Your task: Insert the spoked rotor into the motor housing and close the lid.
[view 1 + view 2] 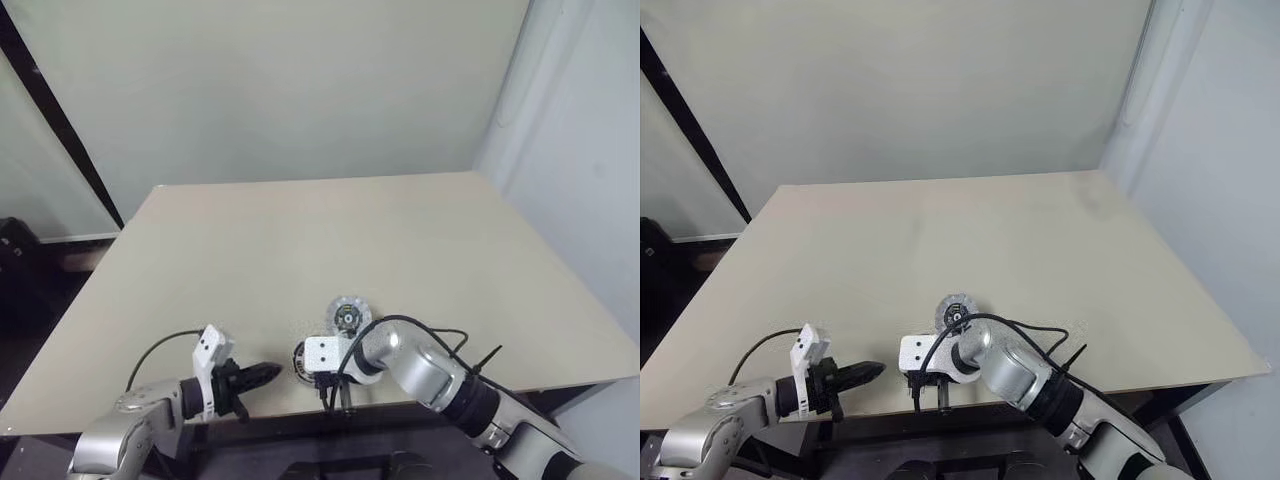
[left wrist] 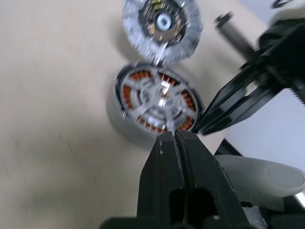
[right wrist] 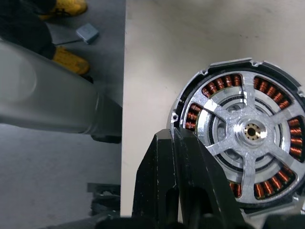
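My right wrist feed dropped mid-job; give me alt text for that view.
The spoked rotor sits inside the motor housing, copper windings showing between its silver spokes, near the table edge. The right claw, shut and empty, points at the housing's rim.

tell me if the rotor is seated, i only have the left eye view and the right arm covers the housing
Observer: Yes. In the right wrist view the spoked rotor sits inside the motor housing, copper windings showing between its spokes.
Operator: is the lid on yet
Observer: No. In the left wrist view the lid lies flat on the table beside the housing, dark centre facing up.
Operator: is either gripper holding anything
Observer: No. The right gripper is shut at the housing's rim, and the left gripper is shut and empty, just short of the housing.
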Available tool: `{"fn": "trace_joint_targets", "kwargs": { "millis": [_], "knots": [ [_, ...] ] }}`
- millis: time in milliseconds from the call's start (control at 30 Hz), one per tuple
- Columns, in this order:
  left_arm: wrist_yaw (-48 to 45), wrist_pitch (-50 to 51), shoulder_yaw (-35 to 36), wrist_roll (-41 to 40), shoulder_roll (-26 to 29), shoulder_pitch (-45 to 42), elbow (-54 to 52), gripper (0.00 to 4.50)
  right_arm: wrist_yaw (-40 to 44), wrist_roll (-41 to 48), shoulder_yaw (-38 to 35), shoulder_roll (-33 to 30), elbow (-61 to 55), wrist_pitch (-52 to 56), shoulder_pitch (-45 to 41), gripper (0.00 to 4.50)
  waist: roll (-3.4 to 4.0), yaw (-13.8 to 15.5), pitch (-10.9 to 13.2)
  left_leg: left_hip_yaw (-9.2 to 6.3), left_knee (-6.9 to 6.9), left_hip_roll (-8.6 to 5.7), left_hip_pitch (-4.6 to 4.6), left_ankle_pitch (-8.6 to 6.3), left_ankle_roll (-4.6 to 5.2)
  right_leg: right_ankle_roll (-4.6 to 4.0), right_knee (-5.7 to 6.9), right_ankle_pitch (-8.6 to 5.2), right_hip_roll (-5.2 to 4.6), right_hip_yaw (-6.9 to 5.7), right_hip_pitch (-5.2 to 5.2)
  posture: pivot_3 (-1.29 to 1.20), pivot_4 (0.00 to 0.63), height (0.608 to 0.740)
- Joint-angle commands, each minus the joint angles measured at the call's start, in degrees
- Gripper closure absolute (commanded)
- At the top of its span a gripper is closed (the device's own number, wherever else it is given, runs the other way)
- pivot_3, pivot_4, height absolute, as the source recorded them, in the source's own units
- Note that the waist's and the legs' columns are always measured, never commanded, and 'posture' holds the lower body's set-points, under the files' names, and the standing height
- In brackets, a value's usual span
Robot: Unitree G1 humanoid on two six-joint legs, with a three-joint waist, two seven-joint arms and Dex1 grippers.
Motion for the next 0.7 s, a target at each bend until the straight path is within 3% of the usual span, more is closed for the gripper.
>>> {"fn": "trace_joint_targets", "kwargs": {
  "millis": [33, 200, 700],
  "knots": [
    [-3.5, -6.2, 1.2, 0.5, 0.3, -0.5, 1.7, 4.50, 0.5, 2.8, -1.6, 1.8, 0.0, 1.0, -2.3, 4.48, 0.00, 0.0, 0.0, 0.01, 0.00, 0.00, 0.00, 0.00, 0.00, 0.00, 0.00, 0.00, 0.00, 0.01, -0.01, 0.00, 0.000, 0.740],
    [-6.0, -11.4, -0.3, 4.8, 3.2, -1.4, 7.2, 4.50, 0.1, 4.9, -2.5, 2.7, 1.8, 2.7, -3.4, 4.48, 0.01, 0.0, 0.0, -0.01, -0.02, 0.00, -0.01, 0.00, 0.01, 0.04, 0.01, 0.02, 0.02, -0.02, -0.03, 0.00, 0.000, 0.740],
    [-6.0, -15.3, -1.1, 7.8, 3.0, -2.2, 10.5, 4.50, -3.6, 7.4, -1.4, 4.0, 1.8, 3.3, -3.1, 4.48, 0.02, 0.0, 0.0, -0.03, 0.00, 0.03, 0.01, 0.00, 0.01, 0.15, 0.08, 0.09, 0.02, -0.04, -0.05, 0.00, 0.000, 0.740]
  ]
}}
